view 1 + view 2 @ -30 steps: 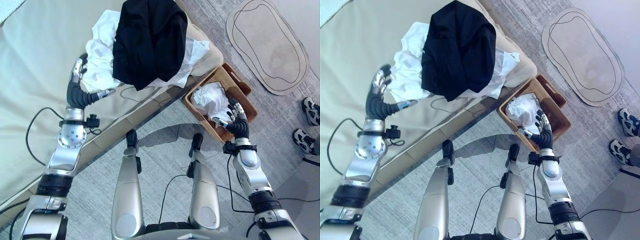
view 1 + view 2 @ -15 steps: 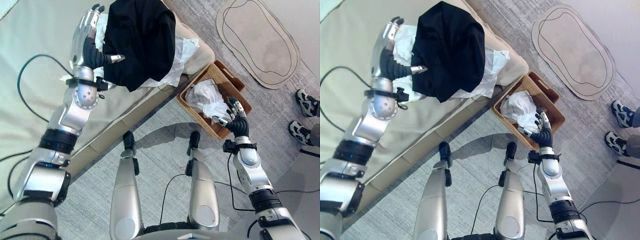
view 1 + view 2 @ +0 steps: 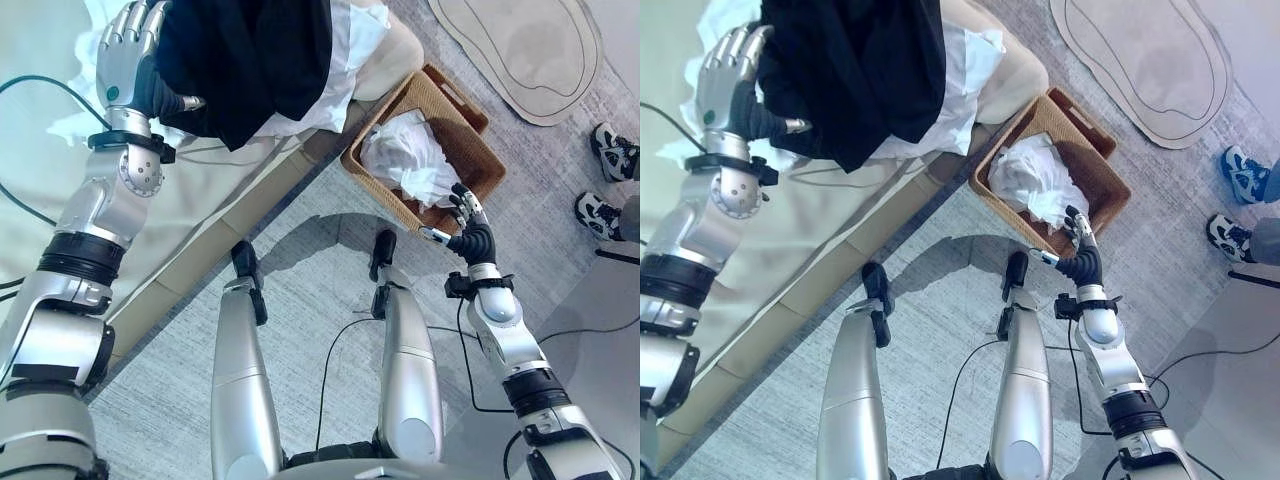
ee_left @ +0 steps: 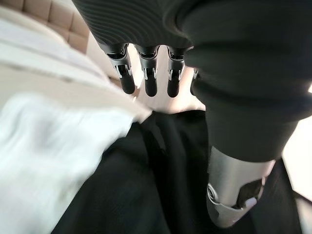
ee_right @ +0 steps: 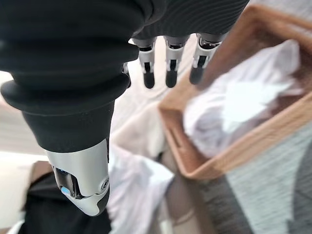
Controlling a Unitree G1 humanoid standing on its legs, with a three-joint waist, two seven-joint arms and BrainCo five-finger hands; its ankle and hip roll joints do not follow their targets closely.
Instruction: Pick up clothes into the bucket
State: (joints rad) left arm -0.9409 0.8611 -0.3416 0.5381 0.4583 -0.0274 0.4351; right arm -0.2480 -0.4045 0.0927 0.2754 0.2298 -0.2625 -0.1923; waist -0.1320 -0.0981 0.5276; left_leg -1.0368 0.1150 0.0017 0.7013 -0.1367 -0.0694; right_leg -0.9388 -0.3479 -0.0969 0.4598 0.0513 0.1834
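A black garment (image 3: 250,60) lies on top of white clothes (image 3: 350,45) at the edge of the beige bed (image 3: 200,215). My left hand (image 3: 125,48) is open and rests against the black garment's left side. In the left wrist view its straight fingers (image 4: 146,68) point out past the black cloth (image 4: 161,170), with only the thumb over it. A brown woven basket (image 3: 468,148) stands on the floor beside the bed with a white garment (image 3: 405,160) in it. My right hand (image 3: 465,230) is open and holds nothing, just off the basket's near corner (image 5: 234,151).
A beige rug (image 3: 520,45) with a dark outline lies beyond the basket. A person's shoes (image 3: 608,150) stand at the right edge. Grey carpet (image 3: 320,270) runs between the bed and the basket.
The camera has shifted. My left arm has swung down from the white clothes to the black garment's left side. My right hand stays by the basket.
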